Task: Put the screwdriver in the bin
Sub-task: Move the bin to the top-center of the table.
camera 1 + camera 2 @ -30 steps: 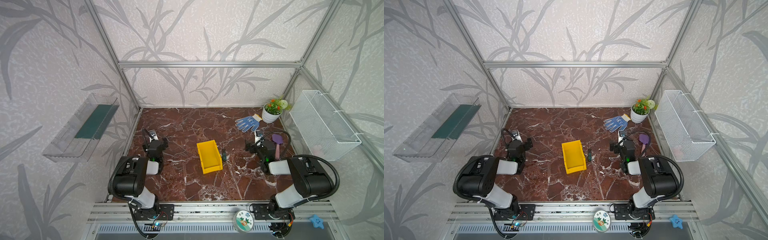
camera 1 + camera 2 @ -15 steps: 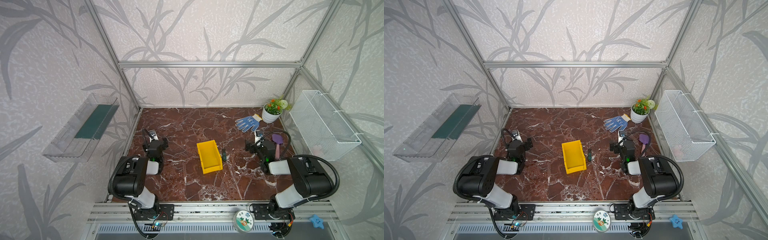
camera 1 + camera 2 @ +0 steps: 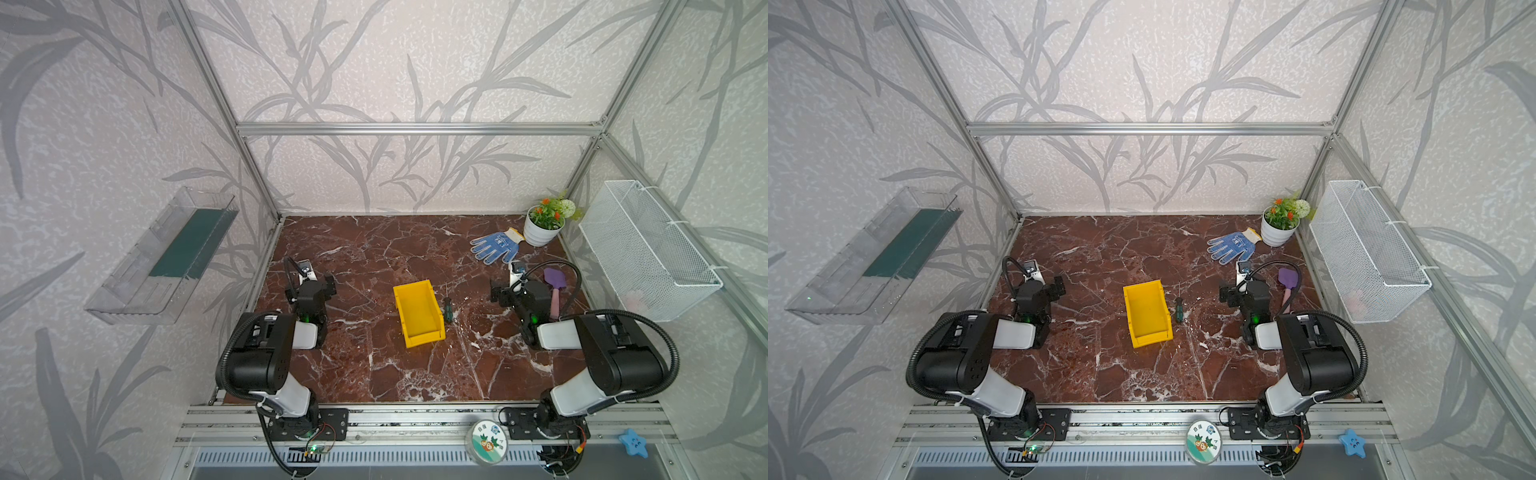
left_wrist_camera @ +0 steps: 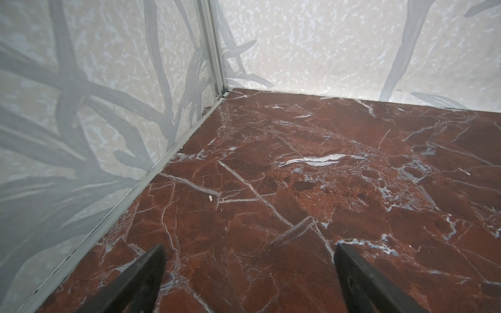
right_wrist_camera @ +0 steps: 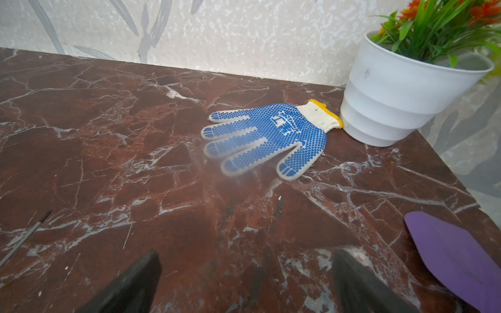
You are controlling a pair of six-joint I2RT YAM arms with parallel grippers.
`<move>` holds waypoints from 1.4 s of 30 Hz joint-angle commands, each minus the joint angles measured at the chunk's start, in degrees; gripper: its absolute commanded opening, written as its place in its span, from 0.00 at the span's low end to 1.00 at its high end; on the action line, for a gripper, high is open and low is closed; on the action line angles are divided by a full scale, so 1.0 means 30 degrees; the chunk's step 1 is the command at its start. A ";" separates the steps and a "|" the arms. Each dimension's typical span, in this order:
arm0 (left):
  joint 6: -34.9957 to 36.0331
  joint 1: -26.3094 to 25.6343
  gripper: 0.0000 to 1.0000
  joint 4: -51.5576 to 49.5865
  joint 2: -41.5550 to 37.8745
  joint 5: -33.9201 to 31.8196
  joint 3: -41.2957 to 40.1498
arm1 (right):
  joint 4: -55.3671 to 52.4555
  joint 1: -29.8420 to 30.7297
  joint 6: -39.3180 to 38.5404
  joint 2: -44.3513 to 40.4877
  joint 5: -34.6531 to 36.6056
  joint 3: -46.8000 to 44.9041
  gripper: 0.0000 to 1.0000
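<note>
A small screwdriver with a black and green handle and a thin dark metal shaft [image 3: 448,309] lies flat on the red-brown marble surface [image 3: 365,257]. It is just beside the bright yellow plastic bin [image 3: 417,316], on the side that faces the right arm. It is outside the bin, and I cannot tell if the two touch. Its thin tip points toward the back wall. Both top views show the bin near the middle of the surface. The right end effector [image 5: 246,256] hangs low over the surface with its two black fingers [image 5: 141,281] spread wide, and it holds nothing. It is well apart from the screwdriver. Only the tip of the shaft [image 5: 24,235] shows at the edge of the right wrist view. A purple-bladed trowel with a pink handle [image 3: 555,286] lies just beside that arm on its outer side. Farther back, a blue-dotted white work glove [image 5: 271,135] lies flat, with its cuff just beside a white pot of orange flowers and green leaves [image 5: 393,103]. The left end effector [image 4: 248,252] is spread wide too, holds nothing, and sits over bare marble near the left wall. A white wire basket [image 3: 648,249] hangs on the right wall, and a clear plastic tray [image 3: 162,257] hangs on the left wall.
</note>
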 commanded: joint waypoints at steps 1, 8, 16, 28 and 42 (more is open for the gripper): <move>-0.0127 -0.0194 0.99 0.0761 -0.0307 -0.1229 -0.0497 | 0.0389 0.0050 0.0037 -0.0482 0.0841 -0.0024 0.99; 0.0917 -0.1004 0.99 0.2670 -0.0795 -0.1200 -0.1656 | -0.1547 0.0057 0.0748 -0.3399 0.2919 -0.0339 0.99; 0.3489 -0.3419 0.99 0.1433 -0.3833 -0.4184 -0.1723 | -0.5497 0.0108 0.3371 -0.8695 0.3391 -0.0488 0.99; -0.4888 -0.7095 0.99 -1.2148 -1.0928 -0.1331 0.2593 | -1.4493 0.1120 0.8228 -0.9778 -0.0140 0.3534 0.99; -0.9275 -1.1002 0.99 -2.0726 -1.0324 0.1662 0.3999 | -1.9842 1.1253 0.5889 -0.2954 0.1087 0.8788 0.88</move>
